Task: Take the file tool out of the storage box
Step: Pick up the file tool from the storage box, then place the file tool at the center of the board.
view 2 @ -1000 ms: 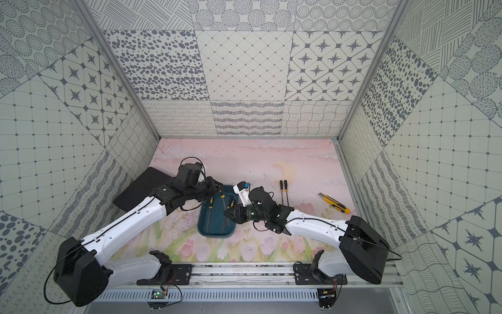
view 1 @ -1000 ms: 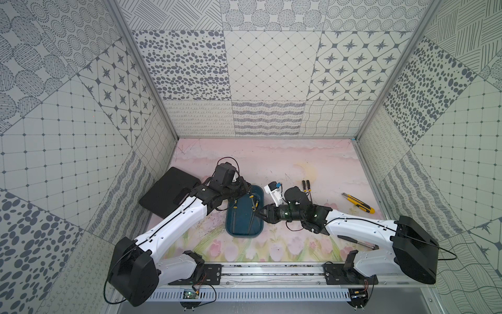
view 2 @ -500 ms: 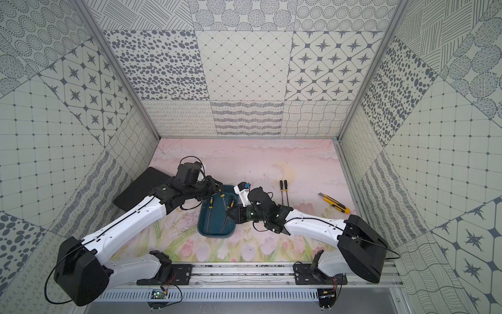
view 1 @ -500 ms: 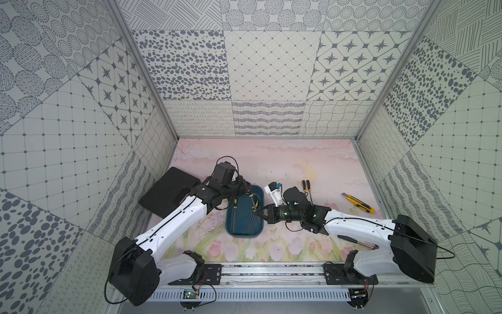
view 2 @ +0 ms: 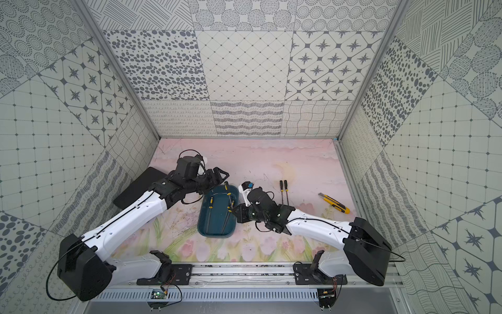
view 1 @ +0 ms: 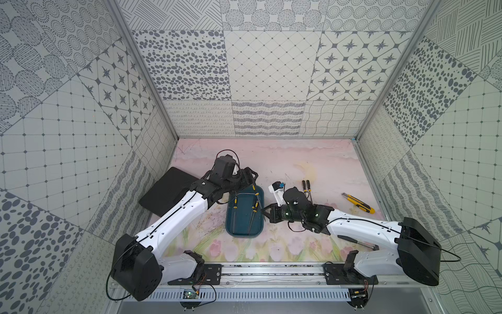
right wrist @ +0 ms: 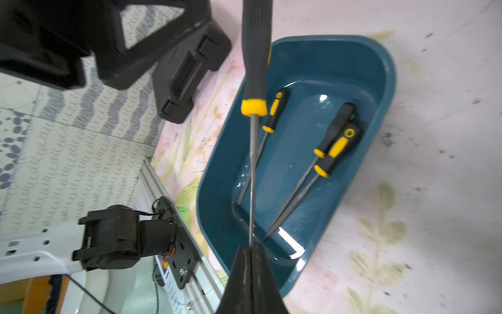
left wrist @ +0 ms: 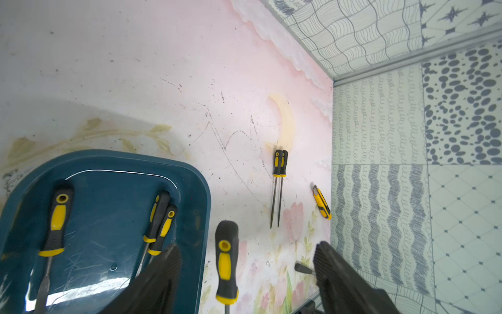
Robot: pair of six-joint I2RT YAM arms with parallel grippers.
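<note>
right wrist view: your right gripper point(right wrist: 250, 248) clenches the shaft of the black-and-yellow-handled steel file point(right wrist: 256, 54).
left gripper point(left wrist: 247, 246) released; dark teal plastic tray point(view 1: 241, 223) lower centre in a top view.

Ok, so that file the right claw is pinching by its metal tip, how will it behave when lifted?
The file looks stiff: its thin shank runs straight. Pinched near the tip by the right claw, thicker handle far out, it may pivot or slip. Set down, the rounded handle could roll.
</note>
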